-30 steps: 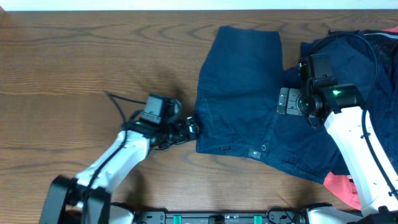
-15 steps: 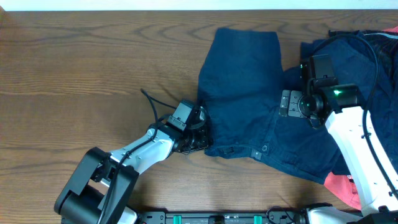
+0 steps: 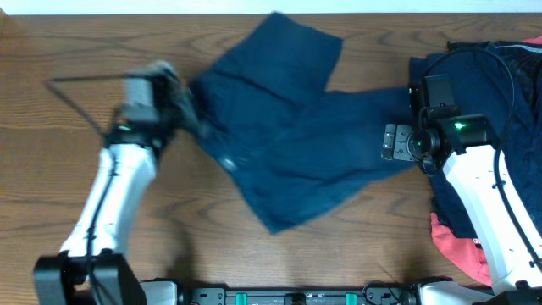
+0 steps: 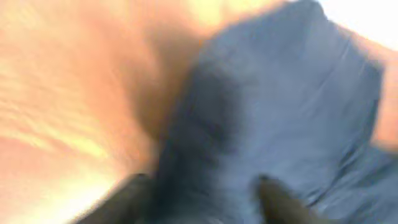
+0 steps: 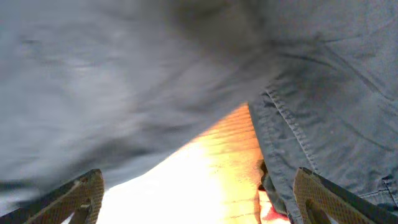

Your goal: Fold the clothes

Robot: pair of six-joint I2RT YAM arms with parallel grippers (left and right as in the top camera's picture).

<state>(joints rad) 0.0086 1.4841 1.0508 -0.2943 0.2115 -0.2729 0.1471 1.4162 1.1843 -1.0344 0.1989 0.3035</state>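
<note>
The navy shorts [image 3: 288, 127] lie stretched slantwise across the middle of the table, one leg toward the far edge. My left gripper [image 3: 188, 97] is half open at their left edge. In the blurred left wrist view the navy cloth [image 4: 280, 93] sits between the fingers [image 4: 205, 186]. My right gripper [image 3: 388, 141] is open and empty over the shorts' right end. Its wrist view shows fingers [image 5: 199, 186] spread wide above bare wood, with the shorts [image 5: 124, 81] beyond. A pile of navy clothes [image 3: 483, 76] and a coral-red piece [image 3: 457, 250] lie at the right. I cannot make out a striped piece.
The wooden table [image 3: 85, 186] ends at a pale strip along the far edge. The left arm's black cable [image 3: 76, 83] loops out to the left. The right arm [image 3: 487, 212] lies over the pile of clothes on the right side.
My left gripper took hold of the shorts' left edge and swung up and to the left, dragging the shorts with it and spreading them slantwise. The right arm stayed put.
</note>
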